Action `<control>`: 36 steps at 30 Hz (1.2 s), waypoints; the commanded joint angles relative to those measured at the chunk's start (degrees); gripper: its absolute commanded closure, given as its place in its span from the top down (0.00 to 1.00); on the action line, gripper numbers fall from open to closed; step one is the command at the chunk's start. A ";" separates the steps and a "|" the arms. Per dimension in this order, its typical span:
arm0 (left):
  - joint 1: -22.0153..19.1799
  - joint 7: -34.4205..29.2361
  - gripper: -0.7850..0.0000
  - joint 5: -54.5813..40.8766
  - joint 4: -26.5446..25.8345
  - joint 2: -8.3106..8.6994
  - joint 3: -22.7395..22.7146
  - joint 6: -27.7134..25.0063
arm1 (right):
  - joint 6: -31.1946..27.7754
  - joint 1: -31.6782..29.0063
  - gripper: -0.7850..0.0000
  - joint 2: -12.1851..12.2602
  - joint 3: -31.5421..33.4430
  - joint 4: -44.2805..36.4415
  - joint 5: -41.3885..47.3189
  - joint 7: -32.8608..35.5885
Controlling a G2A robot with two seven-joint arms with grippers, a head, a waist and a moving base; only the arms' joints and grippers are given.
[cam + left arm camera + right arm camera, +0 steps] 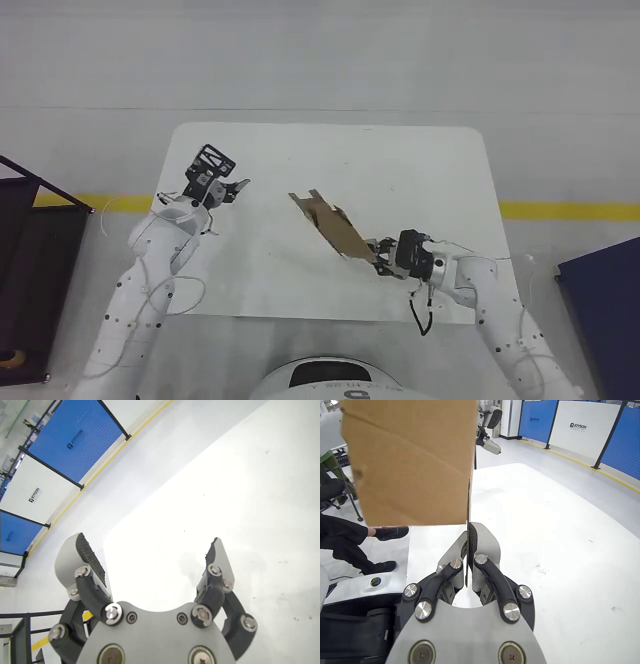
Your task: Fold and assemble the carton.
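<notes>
Carton (407, 462), flattened, juts out ahead of the right gripper (469, 542), one edge clamped in its jaws, above the table (400, 170) — the left gripper (150, 552) gapes empty, well off. Best it takes the far edge squarely before any folding.

- Pale grey floor (320, 60) lies all around a white table (420, 160).
- A yellow line (570, 211) crosses the floor.
- Blue and white panels (585, 422) on black posts stand along it.
</notes>
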 commanded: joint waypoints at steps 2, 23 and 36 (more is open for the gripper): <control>-0.01 -0.06 1.00 -0.34 0.01 0.00 0.01 -0.06 | 0.00 0.00 0.00 0.00 -0.01 0.00 0.00 0.01; -8.99 -28.46 1.00 -55.57 16.18 8.81 1.64 -41.37 | -1.40 9.64 0.00 6.92 -17.23 -1.16 21.82 24.66; -19.07 -28.46 1.00 -87.08 19.34 19.03 20.19 -41.37 | -1.00 9.39 0.00 10.29 -13.81 -2.18 27.93 27.53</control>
